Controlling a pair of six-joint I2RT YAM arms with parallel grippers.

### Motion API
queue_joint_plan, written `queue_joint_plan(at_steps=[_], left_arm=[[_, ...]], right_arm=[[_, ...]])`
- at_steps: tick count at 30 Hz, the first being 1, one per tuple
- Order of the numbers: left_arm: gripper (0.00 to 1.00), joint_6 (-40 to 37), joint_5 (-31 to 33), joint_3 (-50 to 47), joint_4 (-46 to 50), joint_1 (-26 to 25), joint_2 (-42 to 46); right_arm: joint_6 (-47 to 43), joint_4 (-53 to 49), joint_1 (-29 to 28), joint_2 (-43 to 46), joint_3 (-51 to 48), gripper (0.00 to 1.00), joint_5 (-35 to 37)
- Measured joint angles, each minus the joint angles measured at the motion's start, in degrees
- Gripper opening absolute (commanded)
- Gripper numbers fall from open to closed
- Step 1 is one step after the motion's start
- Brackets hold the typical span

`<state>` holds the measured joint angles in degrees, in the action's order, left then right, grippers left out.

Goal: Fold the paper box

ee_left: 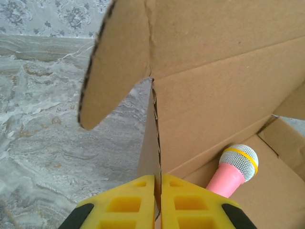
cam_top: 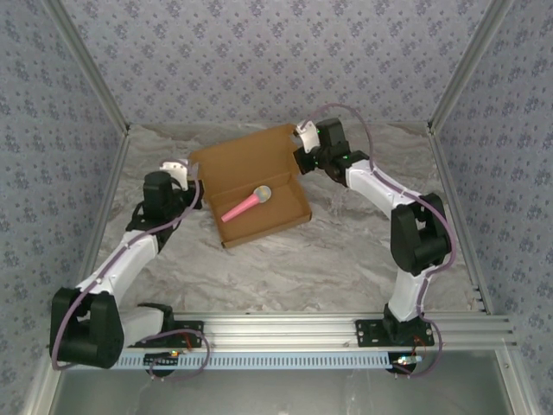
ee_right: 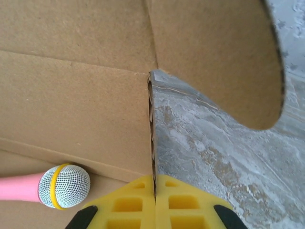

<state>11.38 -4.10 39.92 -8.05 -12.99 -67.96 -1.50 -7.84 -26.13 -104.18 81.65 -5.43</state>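
Paper box sits open on the tabletop in the top view, a pink microphone inside. In the left wrist view the left jaws are closed on its side wall. In the right wrist view the right jaws pinch the opposite wall.

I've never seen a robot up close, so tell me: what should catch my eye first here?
A brown paper box sits open in the middle of the table, with a pink toy microphone lying inside it. The left arm and right arm reach in from either side, each with its yellow jaws shut on a side wall of the box.
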Motion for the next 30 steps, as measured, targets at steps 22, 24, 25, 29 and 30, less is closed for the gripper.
queue_joint_plan(at_steps=[22, 24, 25, 29, 30], left_arm=[[0.0, 10.36, 21.16, -1.7, -8.31, -13.0, -2.95], [0.0, 10.32, 21.94, -3.63, -10.16, -13.73, -2.73], [0.0, 10.21, 22.34, -4.5, -11.3, -14.1, -2.54], [0.0, 9.9, 23.63, -7.23, -14.49, -15.28, -1.2], [0.0, 9.84, 23.91, -7.93, -15.06, -15.5, -0.79]], right_arm=[[20.46, 12.22, -4.63, 10.49, -17.66, 0.03, 13.62], [21.4, 13.57, -4.76, 11.56, -19.39, 0.03, 13.62], [21.94, 14.25, -4.87, 12.02, -20.2, 0.03, 13.66], [24.26, 16.87, -5.44, 13.33, -22.99, 0.03, 14.29], [24.72, 17.4, -5.68, 13.66, -23.56, 0.03, 14.69]])
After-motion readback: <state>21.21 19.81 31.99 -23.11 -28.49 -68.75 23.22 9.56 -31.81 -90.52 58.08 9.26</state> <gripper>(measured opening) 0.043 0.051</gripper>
